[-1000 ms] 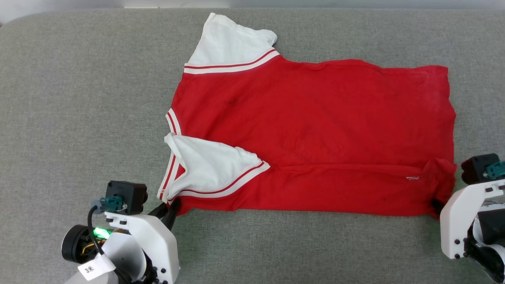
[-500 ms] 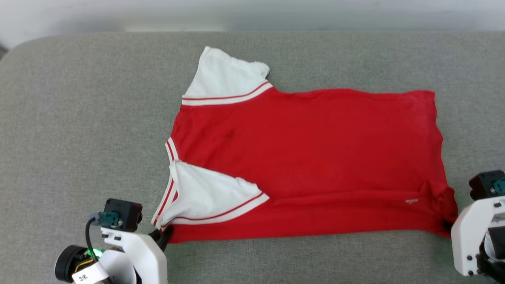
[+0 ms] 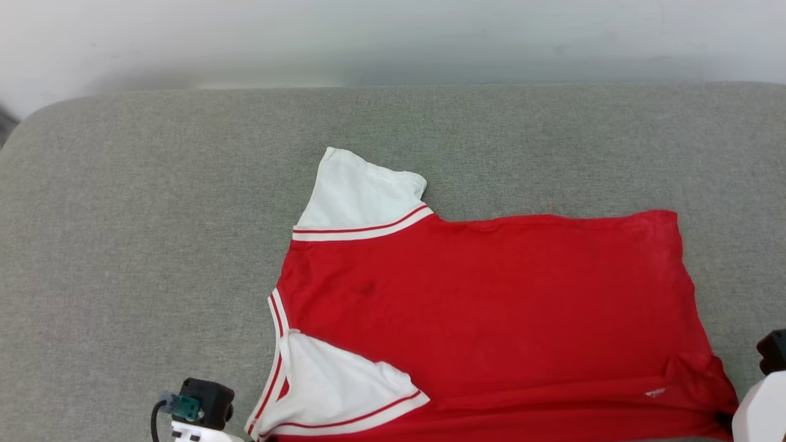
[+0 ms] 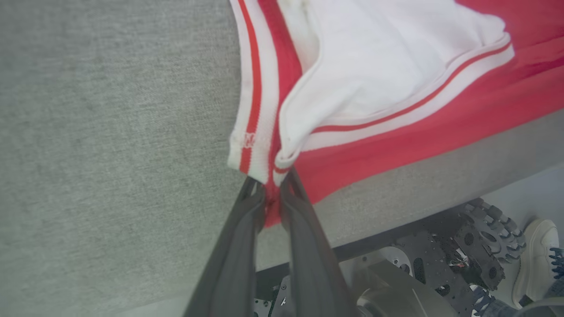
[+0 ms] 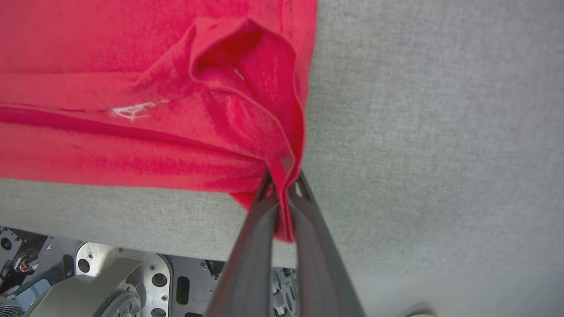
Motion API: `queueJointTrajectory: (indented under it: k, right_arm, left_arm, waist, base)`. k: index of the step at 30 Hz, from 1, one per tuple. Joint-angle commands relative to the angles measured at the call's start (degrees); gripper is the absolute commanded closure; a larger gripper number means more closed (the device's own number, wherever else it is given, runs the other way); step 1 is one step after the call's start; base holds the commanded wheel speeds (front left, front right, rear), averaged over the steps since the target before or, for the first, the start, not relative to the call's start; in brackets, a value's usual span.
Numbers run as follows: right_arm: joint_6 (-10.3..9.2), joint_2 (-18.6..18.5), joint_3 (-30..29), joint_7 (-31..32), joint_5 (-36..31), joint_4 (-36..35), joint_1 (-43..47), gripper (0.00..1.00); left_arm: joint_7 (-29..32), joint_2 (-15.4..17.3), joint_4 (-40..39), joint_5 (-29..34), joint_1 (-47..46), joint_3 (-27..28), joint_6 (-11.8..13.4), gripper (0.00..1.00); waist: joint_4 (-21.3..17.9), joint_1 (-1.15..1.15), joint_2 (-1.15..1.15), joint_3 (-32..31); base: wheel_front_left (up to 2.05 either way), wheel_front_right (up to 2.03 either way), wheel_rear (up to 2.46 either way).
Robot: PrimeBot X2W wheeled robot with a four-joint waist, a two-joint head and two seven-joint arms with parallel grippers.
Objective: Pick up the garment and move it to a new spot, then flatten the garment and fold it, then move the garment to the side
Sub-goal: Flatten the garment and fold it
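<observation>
Right fingers (image 5: pixel 257 246) closed on garment (image 3: pixel 491 307) hem; left fingers (image 4: pixel 235 251) pinch collar; logo (image 5: pixel 132 110) unreadable.

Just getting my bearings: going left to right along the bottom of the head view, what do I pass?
black camera on the left wrist → white sleeve → red garment body → small white logo → white right-arm housing

Left claw (image 4: pixel 272 190) clamped on garment (image 3: pixel 491 307), right claw (image 5: pixel 283 185) clamped likewise, fingers nearly touching
</observation>
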Motion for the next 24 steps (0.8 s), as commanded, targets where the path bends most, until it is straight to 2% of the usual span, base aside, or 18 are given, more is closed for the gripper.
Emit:
queueJointTrajectory:
  k: [1,9,10,11,12,13,19,24]
  right_arm:
    - [-0.1,0.2,-0.8,0.4,0.1,-0.2,1.2,1.0]
    - [-0.09,2.6,-0.3,0.1,0.2,1.0,2.4,1.0]
    - [-0.09,2.7,-0.1,-0.1,0.1,1.4,2.3,1.0]
    - [-0.09,2.7,0.1,-0.5,-0.2,1.7,2.0,1.0]
    - [-0.09,2.7,0.2,-1.2,-0.5,2.0,1.5,0.4]
    - [-0.08,2.8,0.3,-1.8,-0.7,2.4,1.1,0.0]
    - [-0.07,2.7,1.0,-5.4,-0.7,3.5,-0.4,0.0]
    - [-0.07,3.4,0.1,-10.4,0.0,2.9,-2.1,0.0]
  left_arm:
    - [0.0,-0.2,0.5,-0.3,0.8,-0.1,0.1,1.0]
    - [-0.4,-2.6,4.1,-0.8,0.1,-1.7,-1.7,1.0]
    - [-0.6,-2.7,4.7,-0.4,-0.2,-1.8,-2.1,0.77]
    - [-0.8,-2.8,5.2,-0.2,-0.4,-2.0,-2.3,0.11]
    - [-0.9,-3.0,5.7,-0.1,-0.5,-2.1,-2.6,0.0]
    - [-1.0,-3.1,6.1,0.0,-0.6,-2.1,-2.7,0.0]
    - [-4.1,-3.6,7.3,0.3,-1.4,-0.4,-3.0,0.0]
    - [-11.0,-4.2,7.0,1.8,-2.5,2.5,-3.5,0.0]
  waist:
    - [-0.1,0.0,0.0,0.0]
    - [-0.3,0.0,0.0,0.2]
    - [-0.3,0.0,0.0,0.2]
    - [-0.3,0.0,0.0,0.2]
    - [-0.4,0.0,0.0,0.1]
    - [-0.4,0.0,0.0,0.1]
    - [-0.4,0.0,0.0,-1.1]
    - [-0.6,0.0,0.0,-2.4]
  base:
    - [0.0,0.0,0.0]
    - [0.0,0.0,0.0]
    - [0.0,0.0,0.0]
    - [0.0,0.0,0.0]
    - [0.0,0.0,0.0]
    - [0.0,0.0,0.0]
    - [0.0,0.0,0.0]
    - [0.0,0.0,0.0]
